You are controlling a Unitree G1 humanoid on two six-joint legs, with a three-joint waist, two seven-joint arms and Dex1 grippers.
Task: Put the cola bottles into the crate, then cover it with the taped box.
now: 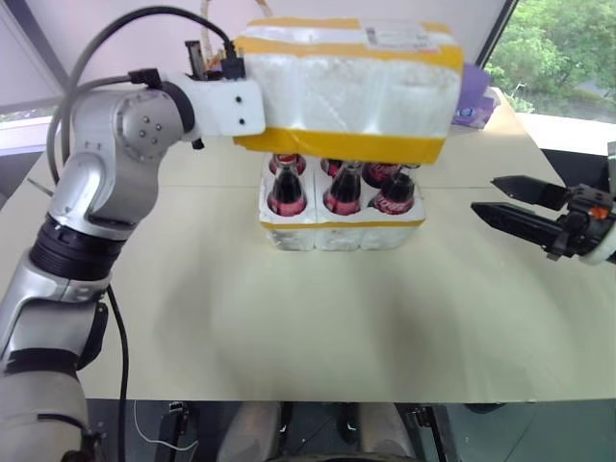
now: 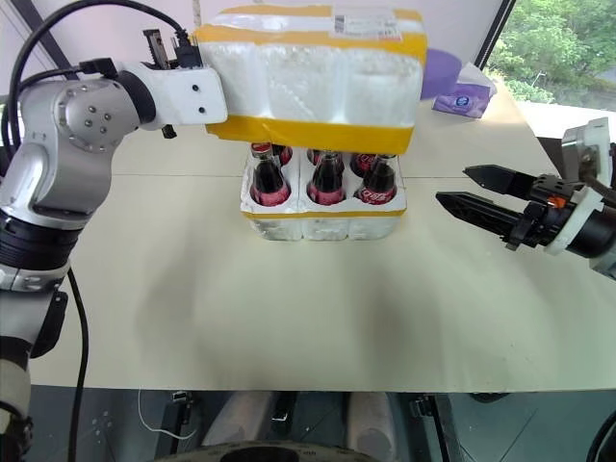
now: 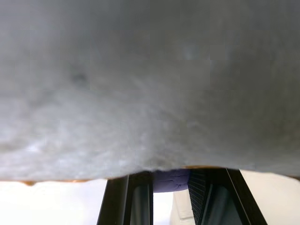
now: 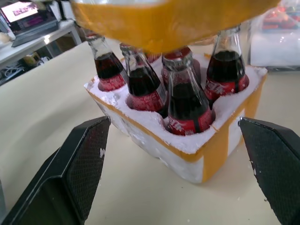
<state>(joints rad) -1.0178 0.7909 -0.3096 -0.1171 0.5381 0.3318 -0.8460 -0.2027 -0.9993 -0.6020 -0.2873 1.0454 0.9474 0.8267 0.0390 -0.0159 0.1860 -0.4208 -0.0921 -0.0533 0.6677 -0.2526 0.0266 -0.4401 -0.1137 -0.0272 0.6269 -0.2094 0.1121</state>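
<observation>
taped box (image 1: 346, 87) above bottled crate (image 1: 339, 229)

The cola bottles (image 4: 187, 101), dark with red-and-white labels, stand upright in the holes of the crate (image 4: 213, 152), a low white foam tray with yellow tape, just ahead of the right gripper's wide-open jaws. The taped box (image 1: 351, 87), white foam with broad yellow bands, hangs over the bottle tops, its end at the left gripper's jaws.

The beige table (image 1: 289, 327) carries the crate (image 1: 339, 231).

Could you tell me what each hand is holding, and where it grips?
The left hand holds the taped box by its left end wall; the right hand holds nothing.
</observation>
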